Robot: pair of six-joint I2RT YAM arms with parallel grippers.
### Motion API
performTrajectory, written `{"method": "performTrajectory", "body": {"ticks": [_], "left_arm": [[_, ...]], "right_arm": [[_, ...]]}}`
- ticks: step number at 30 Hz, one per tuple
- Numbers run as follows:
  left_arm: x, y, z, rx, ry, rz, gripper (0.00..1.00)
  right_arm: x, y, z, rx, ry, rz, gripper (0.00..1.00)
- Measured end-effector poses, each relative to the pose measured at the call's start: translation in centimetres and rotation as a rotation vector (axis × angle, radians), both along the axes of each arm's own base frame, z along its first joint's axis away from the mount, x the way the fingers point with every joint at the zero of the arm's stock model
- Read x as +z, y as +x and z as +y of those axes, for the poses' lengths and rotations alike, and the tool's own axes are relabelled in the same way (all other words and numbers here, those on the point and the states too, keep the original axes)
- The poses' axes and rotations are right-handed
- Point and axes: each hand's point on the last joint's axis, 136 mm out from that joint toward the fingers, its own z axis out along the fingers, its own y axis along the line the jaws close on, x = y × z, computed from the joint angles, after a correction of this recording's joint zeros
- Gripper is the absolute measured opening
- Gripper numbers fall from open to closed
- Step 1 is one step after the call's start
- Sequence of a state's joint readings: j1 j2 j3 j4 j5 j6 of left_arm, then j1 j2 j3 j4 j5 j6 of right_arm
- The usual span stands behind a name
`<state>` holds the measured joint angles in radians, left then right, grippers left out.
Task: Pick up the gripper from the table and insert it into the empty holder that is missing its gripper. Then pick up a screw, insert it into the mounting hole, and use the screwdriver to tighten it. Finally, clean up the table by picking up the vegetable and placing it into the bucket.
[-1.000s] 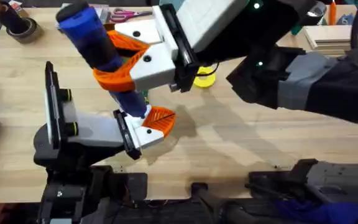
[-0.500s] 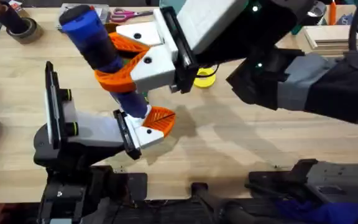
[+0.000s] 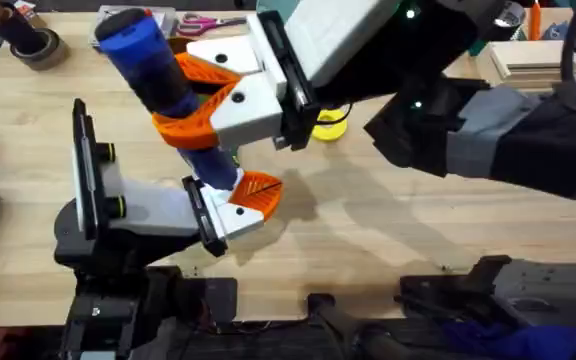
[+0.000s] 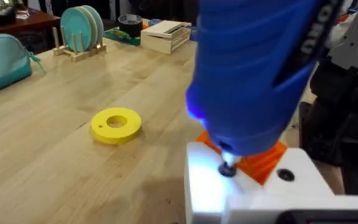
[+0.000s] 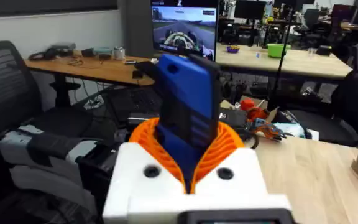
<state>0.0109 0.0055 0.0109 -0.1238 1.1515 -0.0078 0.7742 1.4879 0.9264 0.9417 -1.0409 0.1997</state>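
Note:
My right gripper [image 3: 200, 108], white with orange pads, is shut on the blue screwdriver [image 3: 153, 65], which it holds tilted. The same grip on the screwdriver [image 5: 188, 109] shows in the right wrist view. The screwdriver's lit tip [image 4: 227, 167] rests on a screw in the white holder [image 4: 253, 193] on my left gripper [image 3: 243, 205]. The orange gripper [image 3: 260, 189] sits in that holder [image 3: 230, 215]. A dark-green sliver [image 3: 230, 153] beside the screwdriver's lower end may be the vegetable. The bucket is out of view.
A yellow ring [image 4: 117, 124] lies on the table beyond the holder, also under the right arm [image 3: 330, 126]. A tape roll [image 3: 33, 45] and scissors [image 3: 208, 20] sit at the far left. Teal plates in a rack [image 4: 82, 26], a teal pouch [image 4: 2, 59] and a wooden box [image 4: 166, 34] stand farther off.
The screwdriver's top and my right gripper shifted slightly to the right a second ago, then held still. The left arm has not moved.

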Motion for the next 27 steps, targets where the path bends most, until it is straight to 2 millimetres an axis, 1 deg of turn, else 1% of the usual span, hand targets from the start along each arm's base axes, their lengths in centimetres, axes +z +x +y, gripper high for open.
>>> {"method": "performTrajectory", "body": {"ticks": [27], "left_arm": [[0.0, 0.0, 0.0, 0.0, 0.0, 0.0, 0.01]], "right_arm": [[-0.26, 0.4, -0.24, -0.013, 0.001, -0.01, 0.026]]}}
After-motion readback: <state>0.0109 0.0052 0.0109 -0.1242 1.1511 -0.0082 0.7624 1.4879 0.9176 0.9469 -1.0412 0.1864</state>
